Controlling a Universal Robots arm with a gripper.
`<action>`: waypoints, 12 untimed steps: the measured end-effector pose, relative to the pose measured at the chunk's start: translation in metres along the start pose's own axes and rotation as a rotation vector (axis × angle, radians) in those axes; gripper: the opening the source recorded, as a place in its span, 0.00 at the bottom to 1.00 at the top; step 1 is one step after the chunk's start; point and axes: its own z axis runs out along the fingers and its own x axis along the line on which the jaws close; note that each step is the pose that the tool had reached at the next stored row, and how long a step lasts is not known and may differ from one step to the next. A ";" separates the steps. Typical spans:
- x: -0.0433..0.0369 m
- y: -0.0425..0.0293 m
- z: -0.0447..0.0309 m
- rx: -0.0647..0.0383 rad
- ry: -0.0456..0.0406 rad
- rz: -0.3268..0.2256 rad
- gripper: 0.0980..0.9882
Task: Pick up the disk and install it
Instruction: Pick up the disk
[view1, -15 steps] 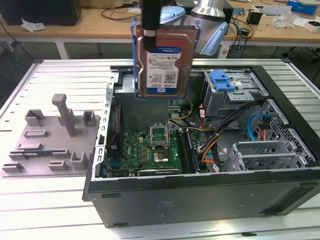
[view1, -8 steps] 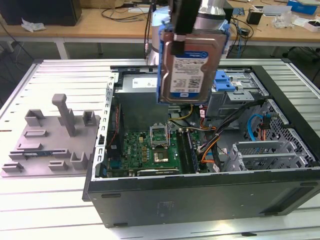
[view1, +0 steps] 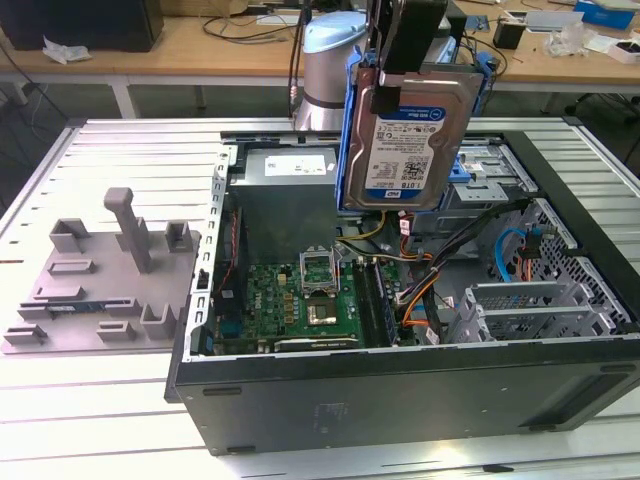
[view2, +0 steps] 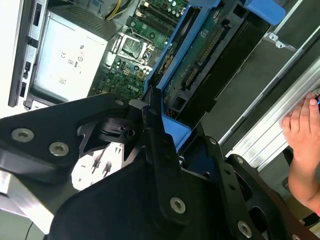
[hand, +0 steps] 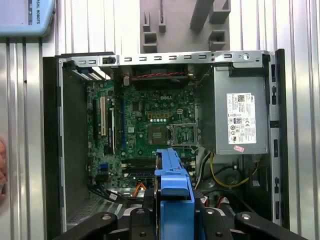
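Holding: the gripper (view1: 395, 80) is clamped on the top edge of the disk (view1: 410, 140).
Disk: upright with its label face showing, raised above the far side of the open computer case (view1: 400, 400).
Motherboard (hand: 150, 125): exposed inside the case.
Fixture plate (view1: 100, 290): on the table (view1: 120, 440), to the exterior view's left of the case.

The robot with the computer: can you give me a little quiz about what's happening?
1. What does the gripper hold? A) the disk B) a cable C) nothing
2. True or false: the computer case is open, showing its green board.
3. Fill in: in the exterior view, the grey fixture plate lies on the case's ___ side.
Key: 1 A; 2 true; 3 the exterior view's left.
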 end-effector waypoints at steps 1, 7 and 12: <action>0.0000 0.0000 0.0000 0.000 0.0000 0.000 0.30; 0.0028 -0.0003 0.0000 0.000 0.0001 0.000 0.30; 0.0167 -0.0006 0.0006 0.001 -0.0101 0.000 0.30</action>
